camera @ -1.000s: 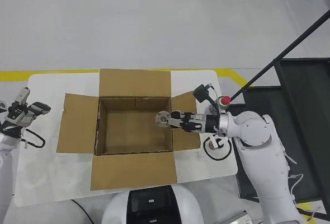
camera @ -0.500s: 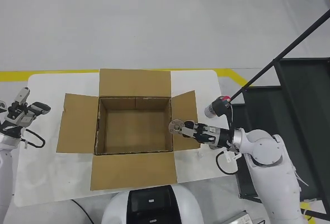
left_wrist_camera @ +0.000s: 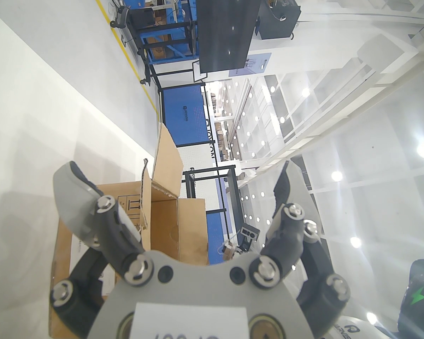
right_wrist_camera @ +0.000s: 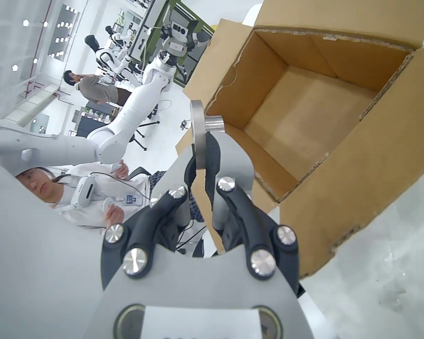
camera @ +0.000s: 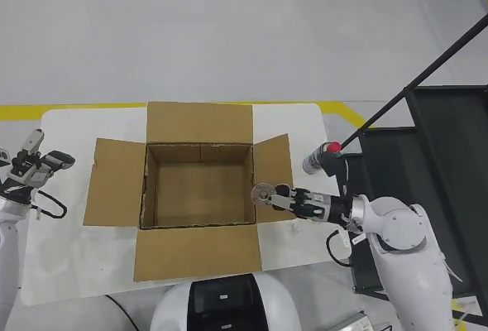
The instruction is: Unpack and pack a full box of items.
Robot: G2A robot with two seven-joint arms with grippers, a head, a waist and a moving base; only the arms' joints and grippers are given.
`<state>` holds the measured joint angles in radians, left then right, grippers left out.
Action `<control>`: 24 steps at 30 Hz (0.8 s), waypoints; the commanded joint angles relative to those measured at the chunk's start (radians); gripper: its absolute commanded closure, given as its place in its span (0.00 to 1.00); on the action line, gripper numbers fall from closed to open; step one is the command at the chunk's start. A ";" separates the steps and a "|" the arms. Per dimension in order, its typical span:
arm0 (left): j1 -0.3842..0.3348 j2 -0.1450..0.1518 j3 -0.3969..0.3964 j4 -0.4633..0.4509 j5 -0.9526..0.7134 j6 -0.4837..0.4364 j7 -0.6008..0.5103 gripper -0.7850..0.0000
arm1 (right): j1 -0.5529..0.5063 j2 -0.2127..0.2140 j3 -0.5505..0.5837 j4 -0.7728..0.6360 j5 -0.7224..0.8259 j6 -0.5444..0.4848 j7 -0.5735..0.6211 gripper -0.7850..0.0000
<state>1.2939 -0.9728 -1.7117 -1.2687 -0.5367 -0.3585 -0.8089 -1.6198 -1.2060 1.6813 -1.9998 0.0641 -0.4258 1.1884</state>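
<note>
An open cardboard box (camera: 199,195) stands in the middle of the white table (camera: 70,248), its flaps spread and its inside bare (right_wrist_camera: 314,107). My right gripper (camera: 269,198) is over the box's right flap, shut on a round metal flange (camera: 262,195) with a short hub (right_wrist_camera: 201,132). In the right wrist view the disc stands on edge between the fingers. My left gripper (camera: 50,160) is held at the table's left edge, well away from the box (left_wrist_camera: 169,209). Its fingers (left_wrist_camera: 77,192) are spread wide with nothing between them.
A dark frame with a rack (camera: 442,165) stands just right of the table. A grey cylinder with a red cap (camera: 320,155) is beside it. The table has bare surface to the left and in front of the box.
My right gripper has drawn back rightward with the metal flange, from over the box's opening to above its right flap. The left arm has stayed put.
</note>
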 commanded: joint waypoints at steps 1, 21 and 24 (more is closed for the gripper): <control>0.000 0.000 0.000 0.000 0.000 0.000 0.000 0.00 | -0.042 0.009 0.061 -0.019 0.073 0.004 0.050 1.00; 0.000 0.000 0.000 0.000 0.000 0.000 0.000 0.00 | -0.267 0.030 0.238 0.398 0.277 -0.143 0.036 1.00; 0.000 0.000 0.000 0.000 0.000 0.000 0.000 0.00 | -0.245 0.027 0.186 0.471 0.231 -0.190 -0.004 1.00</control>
<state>1.2939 -0.9728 -1.7117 -1.2687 -0.5367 -0.3585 -0.8089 -1.8714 -1.1783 1.8855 -1.5522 0.3029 -0.6034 1.1925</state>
